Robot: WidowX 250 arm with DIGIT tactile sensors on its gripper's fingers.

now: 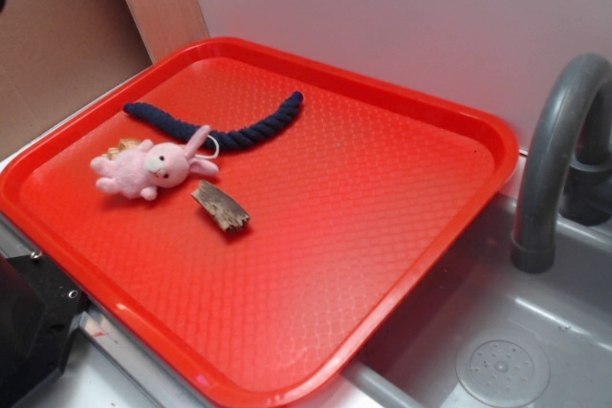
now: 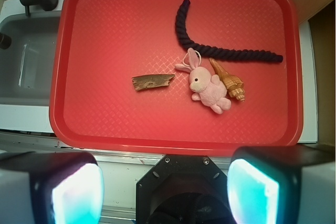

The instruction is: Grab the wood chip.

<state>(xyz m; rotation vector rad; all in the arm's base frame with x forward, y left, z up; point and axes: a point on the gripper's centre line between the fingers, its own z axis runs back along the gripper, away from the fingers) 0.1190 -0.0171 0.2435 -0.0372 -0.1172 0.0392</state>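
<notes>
The wood chip (image 1: 221,207) (image 2: 153,82) is a small flat brown piece lying on the red tray (image 1: 402,198) (image 2: 105,35), just beside the pink plush bunny (image 1: 153,168) (image 2: 207,86). My gripper (image 2: 165,190) is high above the tray's near edge, open, with nothing between its two glowing pads (image 2: 76,195). In the exterior view the gripper itself is out of frame. The chip lies well ahead of the fingers, untouched.
A navy-blue rope (image 1: 225,127) (image 2: 210,45) curves across the tray behind the bunny, and a tan cone-shaped shell (image 2: 228,81) lies against the bunny. A grey sink (image 1: 516,341) (image 2: 26,61) with a faucet (image 1: 559,140) adjoins the tray. The robot base (image 2: 184,187) sits below.
</notes>
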